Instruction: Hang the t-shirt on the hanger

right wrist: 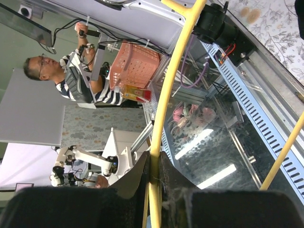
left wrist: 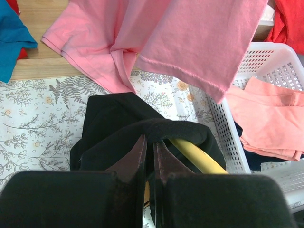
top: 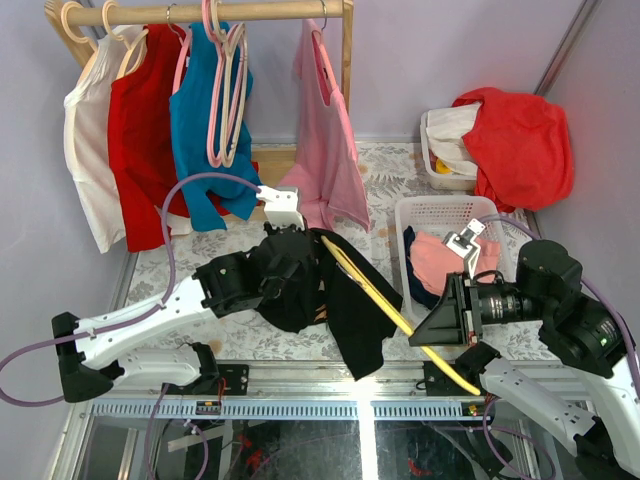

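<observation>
The black t-shirt [top: 345,300] hangs over one end of the yellow hanger [top: 385,305], held above the table. My left gripper [top: 290,262] is shut on the shirt's cloth; in the left wrist view the fingers [left wrist: 141,156] pinch a black fold [left wrist: 118,123] beside the yellow hanger arm [left wrist: 197,156]. My right gripper [top: 440,325] is shut on the hanger near its other end; in the right wrist view the jaws clamp the yellow bar [right wrist: 164,102]. The hanger's hook is not visible.
A wooden rack [top: 200,12] at the back holds white, red, teal and pink shirts and pink hangers. A white basket [top: 420,215] with pink cloth stands right of the shirt; another bin [top: 440,165] with red cloth behind it. A pink shirt [left wrist: 190,33] hangs close above.
</observation>
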Controlling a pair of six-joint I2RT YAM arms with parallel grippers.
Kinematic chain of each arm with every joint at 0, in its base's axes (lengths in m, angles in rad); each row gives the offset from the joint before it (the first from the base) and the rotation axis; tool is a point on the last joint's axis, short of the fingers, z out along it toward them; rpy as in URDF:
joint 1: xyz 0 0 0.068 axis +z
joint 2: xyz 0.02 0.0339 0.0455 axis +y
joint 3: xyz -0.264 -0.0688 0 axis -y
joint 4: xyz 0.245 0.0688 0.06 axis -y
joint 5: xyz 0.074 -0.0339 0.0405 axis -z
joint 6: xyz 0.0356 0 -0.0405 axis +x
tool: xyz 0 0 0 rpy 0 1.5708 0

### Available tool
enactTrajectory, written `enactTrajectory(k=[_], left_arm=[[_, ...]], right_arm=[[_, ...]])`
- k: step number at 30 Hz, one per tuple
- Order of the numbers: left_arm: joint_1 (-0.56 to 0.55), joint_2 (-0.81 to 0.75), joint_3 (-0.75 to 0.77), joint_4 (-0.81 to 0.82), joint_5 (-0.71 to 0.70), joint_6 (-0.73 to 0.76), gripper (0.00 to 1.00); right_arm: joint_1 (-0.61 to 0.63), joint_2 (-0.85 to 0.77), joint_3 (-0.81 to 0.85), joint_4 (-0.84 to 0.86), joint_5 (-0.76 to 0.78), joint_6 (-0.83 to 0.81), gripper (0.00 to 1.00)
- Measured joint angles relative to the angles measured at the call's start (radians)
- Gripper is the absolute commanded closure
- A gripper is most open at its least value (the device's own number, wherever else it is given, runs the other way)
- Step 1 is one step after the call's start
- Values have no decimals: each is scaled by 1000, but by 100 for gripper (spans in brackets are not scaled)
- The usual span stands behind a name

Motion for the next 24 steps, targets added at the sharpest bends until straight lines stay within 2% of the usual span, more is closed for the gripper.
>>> enactTrajectory(k=[16, 24], left_arm=[[1, 22, 13, -26, 46, 28, 100], [1, 31, 19, -53, 51, 32, 100]], right_arm=[[0, 18, 28, -119, 53, -116, 100], [0, 71, 119, -167, 78, -145, 100]])
